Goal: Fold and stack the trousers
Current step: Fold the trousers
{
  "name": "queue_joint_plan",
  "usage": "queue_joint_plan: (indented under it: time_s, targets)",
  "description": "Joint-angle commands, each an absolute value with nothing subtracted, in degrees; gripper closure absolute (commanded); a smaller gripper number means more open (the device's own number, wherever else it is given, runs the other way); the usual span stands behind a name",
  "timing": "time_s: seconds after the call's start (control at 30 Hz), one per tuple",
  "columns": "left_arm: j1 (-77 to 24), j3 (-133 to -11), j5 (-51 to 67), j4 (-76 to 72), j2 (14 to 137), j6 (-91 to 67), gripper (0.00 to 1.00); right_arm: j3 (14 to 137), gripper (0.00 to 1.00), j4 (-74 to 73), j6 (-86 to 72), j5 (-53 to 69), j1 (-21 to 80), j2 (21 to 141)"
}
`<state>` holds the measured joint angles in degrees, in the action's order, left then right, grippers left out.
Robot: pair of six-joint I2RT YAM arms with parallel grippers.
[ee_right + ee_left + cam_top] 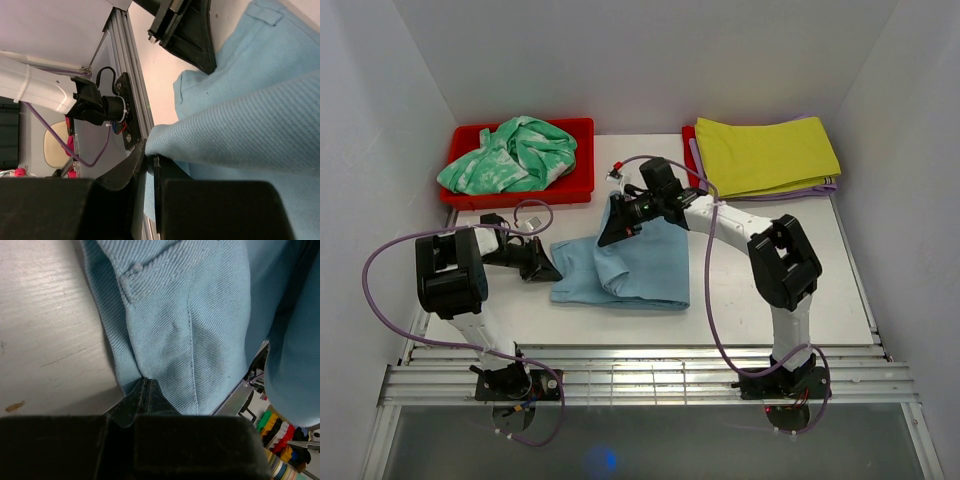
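The trousers [640, 272] lie partly folded at the middle of the counter [840, 290], between the two arms; the left tool [546, 268] is pinched tight on their left edge, low by the counter; the right tool [613, 236] is clamped on a fold of the cloth, held up above the rest. A mint-green garment [510, 155] fills a red tray [578, 190] far left; a yellow-green cloth [765, 155] lies far right.
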<state>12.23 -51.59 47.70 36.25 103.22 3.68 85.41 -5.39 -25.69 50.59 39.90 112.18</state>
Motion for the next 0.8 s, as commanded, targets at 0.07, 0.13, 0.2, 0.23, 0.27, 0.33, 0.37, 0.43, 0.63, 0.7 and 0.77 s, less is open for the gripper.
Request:
queue_joint_plan:
  time_s: [0.07,0.13,0.2,0.23,0.27,0.33,0.37,0.43,0.63,0.7,0.77]
  targets:
    - [10.99,-50.45,46.76,34.63,100.9,2.9,1.0,92.37,0.92,3.25,-32.69,50.28,43.85,116.18]
    - [10.81,-50.27,46.5,34.45,100.81,2.55,1.0,93.95,0.92,3.6,-33.48,48.96,44.99,117.85]
    - [10.64,-50.19,46.58,34.37,100.9,2.55,1.0,95.0,0.92,4.57,-34.98,48.61,46.14,119.0]
    - [10.55,-50.1,46.41,34.37,100.9,2.46,1.0,95.62,0.92,4.92,-35.42,48.34,46.4,120.05]
    - [10.55,-50.1,46.41,34.28,100.9,2.29,1.0,97.02,0.92,4.92,-35.77,48.08,46.75,120.58]
    - [10.46,-49.92,46.15,34.1,100.72,2.02,1.0,98.6,0.92,5.01,-36.65,46.85,47.46,122.24]
    - [10.46,-49.83,46.14,33.93,100.72,1.85,1.0,99.4,0.92,4.92,-36.91,46.41,47.72,122.78]
    - [10.28,-49.75,45.79,33.84,100.55,1.67,1.0,101.33,0.92,4.92,-37.88,45.35,48.51,124.27]
    - [9.76,-49.57,45.26,33.75,100.63,1.32,1.0,104.67,0.92,4.83,-39.99,43.25,49.66,127.44]
    - [9.67,-49.57,45.35,33.75,100.9,1.23,1.0,105.29,0.92,4.92,-40.43,42.63,49.66,127.97]
    - [9.58,-49.57,45.26,33.66,101.07,1.14,1.0,106.34,0.92,4.92,-40.69,42.19,49.75,128.84]
